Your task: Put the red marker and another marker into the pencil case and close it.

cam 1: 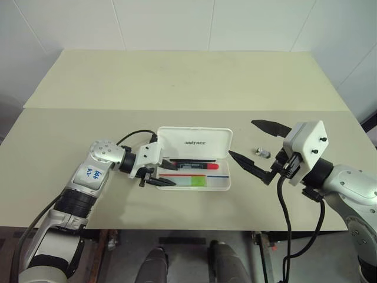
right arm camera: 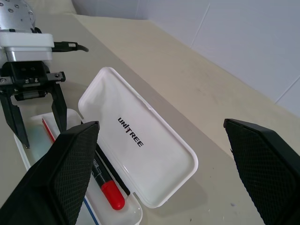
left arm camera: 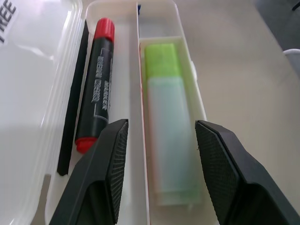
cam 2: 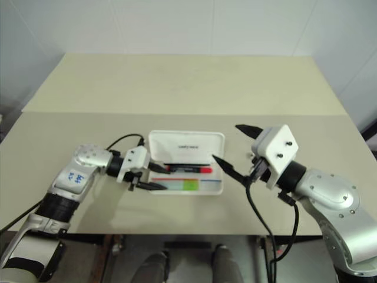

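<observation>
You have the table (cam 1: 177, 82) bearing the pencil case (cam 1: 194, 159), which lies open near the front edge, its lid raised toward the far side and its long axis running left to right. Your right gripper (cam 1: 257, 147) hovers just beside the case's right end, jaws spread wide and holding nothing. Your left gripper (cam 1: 158, 177) sits at the case's left end, jaws parted either side of the green-capped marker (left arm camera: 166, 122) without gripping it. That marker lies in the front compartment, cap pointing right. The red marker (cam 1: 191, 165) lies in the rear compartment, parallel to it, lengthwise with the case. A small metal object (cam 1: 261, 152) rests beyond the right gripper.
</observation>
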